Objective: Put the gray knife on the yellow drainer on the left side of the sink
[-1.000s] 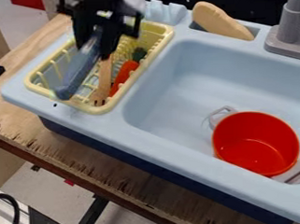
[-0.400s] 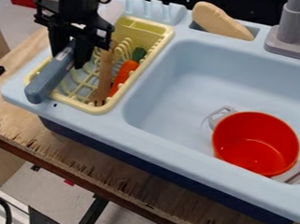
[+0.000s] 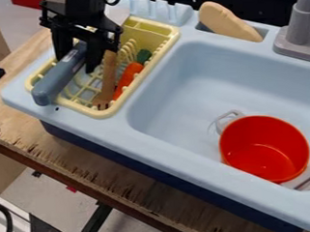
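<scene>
The gray knife is over the left part of the yellow drainer, at the left side of the sink. Its long axis runs slantwise: the rounded butt of the handle points to the lower left of the view, and the other end goes up and right into the claw. The claw's fingers stand one on each side of the handle, parted by about its thickness, and have hold of it. The butt covers part of the drainer's rim by its near left corner; whether it touches the rim, I cannot tell.

Just right of the handle, the wooden fork lies in the drainer, tines toward the near edge, with the carrot beside it, against the right-hand side. The narrow room between handle and fork shows the drainer's ribs. Beyond the left rim runs a thin strip of the sink's blue border, then the table. The widest open room is in the basin, between the drainer side and the red pot.
</scene>
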Robot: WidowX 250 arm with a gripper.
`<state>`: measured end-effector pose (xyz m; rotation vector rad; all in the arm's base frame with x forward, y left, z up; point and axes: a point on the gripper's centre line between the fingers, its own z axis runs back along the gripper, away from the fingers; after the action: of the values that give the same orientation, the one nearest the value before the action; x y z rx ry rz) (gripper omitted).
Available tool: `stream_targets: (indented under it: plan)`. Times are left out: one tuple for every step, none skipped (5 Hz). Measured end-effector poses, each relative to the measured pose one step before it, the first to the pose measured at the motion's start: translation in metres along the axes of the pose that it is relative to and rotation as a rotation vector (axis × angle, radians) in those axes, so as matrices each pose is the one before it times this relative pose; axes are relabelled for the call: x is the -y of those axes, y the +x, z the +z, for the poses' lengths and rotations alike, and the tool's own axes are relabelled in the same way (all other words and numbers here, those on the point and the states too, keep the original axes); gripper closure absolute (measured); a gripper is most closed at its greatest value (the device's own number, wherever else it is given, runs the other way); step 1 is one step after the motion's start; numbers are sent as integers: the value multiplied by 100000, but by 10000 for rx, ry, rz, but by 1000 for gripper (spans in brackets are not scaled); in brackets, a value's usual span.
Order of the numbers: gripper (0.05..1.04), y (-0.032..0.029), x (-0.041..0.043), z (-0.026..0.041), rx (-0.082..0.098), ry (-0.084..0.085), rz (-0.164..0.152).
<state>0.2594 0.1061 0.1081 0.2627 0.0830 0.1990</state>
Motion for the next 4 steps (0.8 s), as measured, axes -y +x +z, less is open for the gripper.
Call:
stream_targets:
  plan:
    - [102,521,-327,1464,-16,-60,837]
    - [86,61,125,681,51,-198,695]
    - [86,-553,116,2779,553,-562,1633]
    - [86,-1031,1645,1757,430,-617,1862]
